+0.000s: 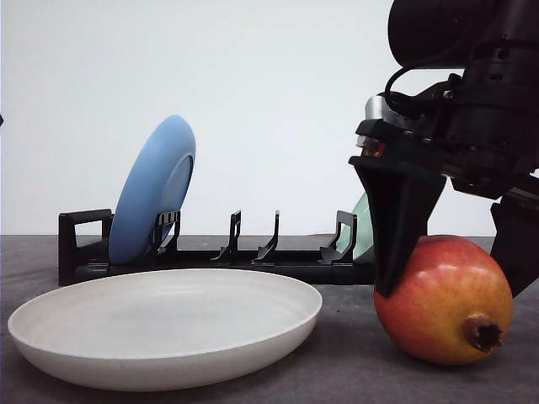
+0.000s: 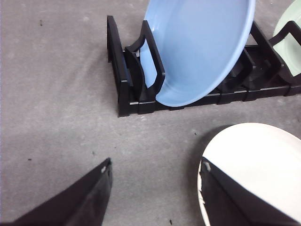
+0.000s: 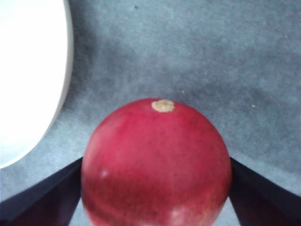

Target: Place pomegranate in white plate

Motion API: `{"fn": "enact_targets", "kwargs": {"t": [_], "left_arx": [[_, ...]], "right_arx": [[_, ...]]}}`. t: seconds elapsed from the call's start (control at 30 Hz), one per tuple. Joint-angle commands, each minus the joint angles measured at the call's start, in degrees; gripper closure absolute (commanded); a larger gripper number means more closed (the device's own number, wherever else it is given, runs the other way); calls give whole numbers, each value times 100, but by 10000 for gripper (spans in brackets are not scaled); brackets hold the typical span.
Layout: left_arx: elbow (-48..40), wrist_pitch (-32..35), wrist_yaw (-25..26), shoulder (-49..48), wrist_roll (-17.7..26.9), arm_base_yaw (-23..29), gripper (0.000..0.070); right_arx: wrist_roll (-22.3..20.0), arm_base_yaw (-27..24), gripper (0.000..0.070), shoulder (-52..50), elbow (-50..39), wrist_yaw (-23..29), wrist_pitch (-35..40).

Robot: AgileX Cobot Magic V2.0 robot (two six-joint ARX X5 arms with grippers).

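On the far left I am seeing the blue plate standing on its edge in the black rack. My left claw is hanging over the gray table, and its two fingers are spread apart with nothing between them. One left finger is sitting over the rim of the white plate. The white plate is lying flat at the near left, in front of the rack. A pale green plate is peeking out at the rack's right end. At the near right, the pomegranate is resting on the table, just beside the white plate but not in it. My right claw is sitting around the pomegranate, one finger on each side, and the fingers look like they are touching it.
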Motion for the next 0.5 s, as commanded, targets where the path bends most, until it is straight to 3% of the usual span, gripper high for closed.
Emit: {"fn": "enact_targets", "kwargs": {"t": [0.0, 0.2, 0.47], "left_arx": [[61, 61, -13, 20, 44, -2, 347], [61, 59, -13, 20, 42, -4, 347], [61, 59, -13, 20, 42, -4, 347]], "right_arx": [[57, 52, 198, 90, 87, 2, -31], [-38, 52, 198, 87, 122, -15, -132], [-752, 136, 198, 151, 825, -9, -950]]}}
